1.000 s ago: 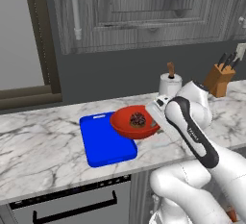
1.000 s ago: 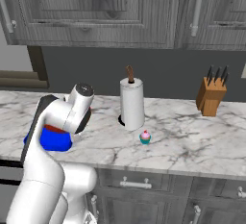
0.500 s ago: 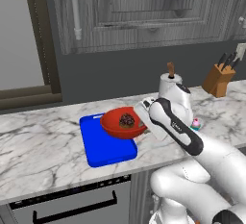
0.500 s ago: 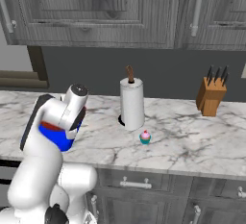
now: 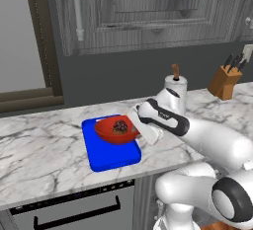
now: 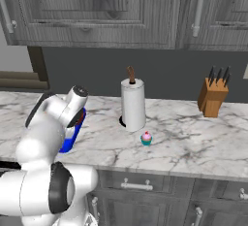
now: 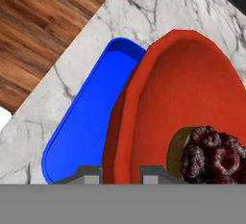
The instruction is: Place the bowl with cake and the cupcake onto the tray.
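Bowl [image 5: 116, 131] with cake hangs tilted over the blue tray [image 5: 109, 151], its rim pinched in the gripper's [image 7: 120, 172] jaws, while the cupcake [image 6: 146, 138] sits on the marble surface [image 6: 193, 140] near the paper towel roll [image 6: 133, 104].

Grey wood cabs [image 6: 97, 7] above, marble ctr [image 6: 193, 142], dk backsplash [image 6: 97, 70], wood floor [image 7: 43, 21].

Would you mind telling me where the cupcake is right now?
In the right base view, the cupcake stands on the marble counter just in front and to the right of the paper towel roll, left of the knife block.
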Controlling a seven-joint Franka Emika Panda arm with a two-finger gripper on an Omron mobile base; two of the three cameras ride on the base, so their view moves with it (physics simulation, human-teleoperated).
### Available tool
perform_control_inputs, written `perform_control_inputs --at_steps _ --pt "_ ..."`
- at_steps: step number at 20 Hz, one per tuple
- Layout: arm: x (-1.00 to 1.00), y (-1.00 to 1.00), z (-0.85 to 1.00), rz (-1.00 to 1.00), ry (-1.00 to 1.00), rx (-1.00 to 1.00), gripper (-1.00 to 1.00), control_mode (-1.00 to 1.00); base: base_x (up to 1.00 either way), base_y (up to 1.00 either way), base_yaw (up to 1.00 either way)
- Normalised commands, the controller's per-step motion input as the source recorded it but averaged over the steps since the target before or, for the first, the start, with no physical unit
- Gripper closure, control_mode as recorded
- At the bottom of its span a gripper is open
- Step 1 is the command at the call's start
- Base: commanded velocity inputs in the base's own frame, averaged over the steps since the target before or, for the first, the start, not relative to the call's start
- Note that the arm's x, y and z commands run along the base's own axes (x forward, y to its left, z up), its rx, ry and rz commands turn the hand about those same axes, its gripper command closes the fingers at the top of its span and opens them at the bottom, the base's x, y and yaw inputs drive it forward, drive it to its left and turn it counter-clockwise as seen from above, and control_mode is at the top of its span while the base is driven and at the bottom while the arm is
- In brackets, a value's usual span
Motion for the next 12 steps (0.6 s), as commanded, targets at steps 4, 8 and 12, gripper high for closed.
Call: perform_control_inputs --at_steps 4,8,12 --pt "0.33 0.28 -0.17 0.00 0.00 0.00 1.00 -1.00 0.00 0.00 0.00" --pt "0.32 0.21 -0.15 0.00 -0.03 0.00 1.00 -1.00 0.00 0.00 0.00" --pt "0.27 0.11 -0.18 0.00 -0.05 0.00 1.00 -1.00 0.00 0.00 0.00"
